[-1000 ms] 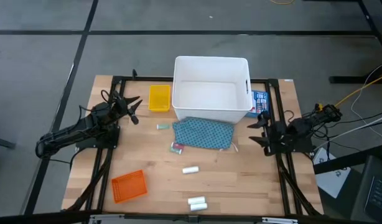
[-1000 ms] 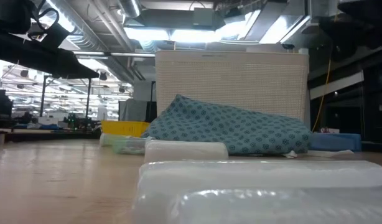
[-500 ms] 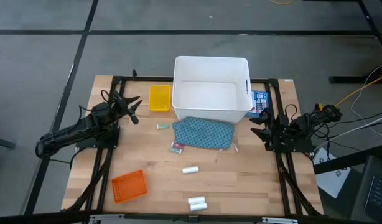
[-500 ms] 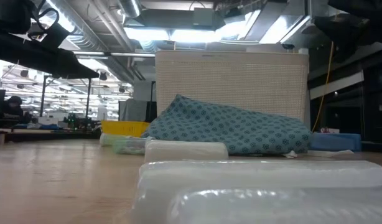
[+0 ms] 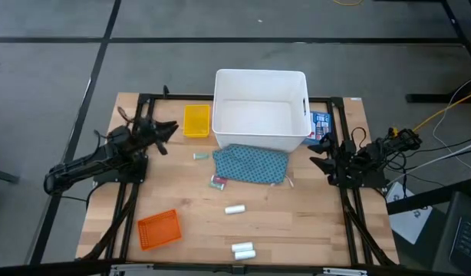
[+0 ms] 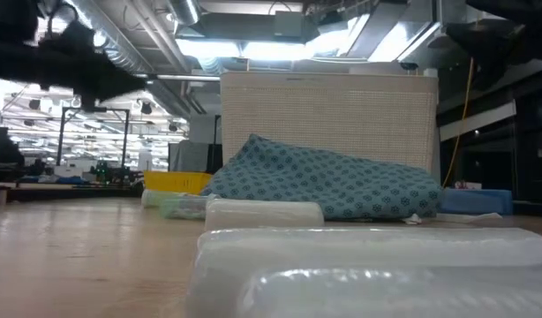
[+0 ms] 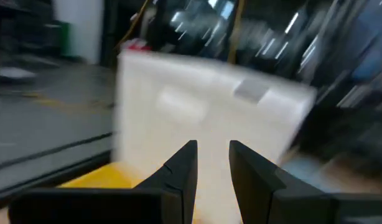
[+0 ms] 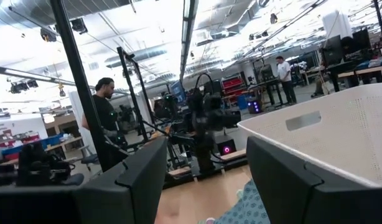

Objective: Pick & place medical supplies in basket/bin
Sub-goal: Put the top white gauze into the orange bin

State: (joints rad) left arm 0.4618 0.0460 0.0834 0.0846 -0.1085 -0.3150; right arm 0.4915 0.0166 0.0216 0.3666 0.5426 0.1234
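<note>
Two dark arms reach in from the sides of the desk (image 5: 297,222) in the high view. At the left of the frame the left arm lies stretched out low toward the upper right, and its left gripper (image 5: 160,132) sits just left of the yellow tray (image 5: 195,121); the fingers stand slightly apart with nothing between them. At the right of the frame the right arm is folded in close, its right gripper (image 5: 320,156) pointing left toward the white bin (image 5: 260,77), jaws spread wide and empty.

The bin is deep, rectangular and pale, with a handle slot in its side wall, and stands at the upper middle of the frame. Touching its lower edge lies the teal patterned pouch (image 5: 251,165), soft and rumpled. A tiny pale green piece (image 5: 200,156) lies just left of the pouch, a tiny pink-red piece (image 5: 217,182) at its lower left corner. One white roll (image 5: 234,208) lies below the pouch, and two more rolls (image 5: 243,249) lie together at the bottom edge. The orange tray (image 5: 159,228) sits tilted at the lower left
</note>
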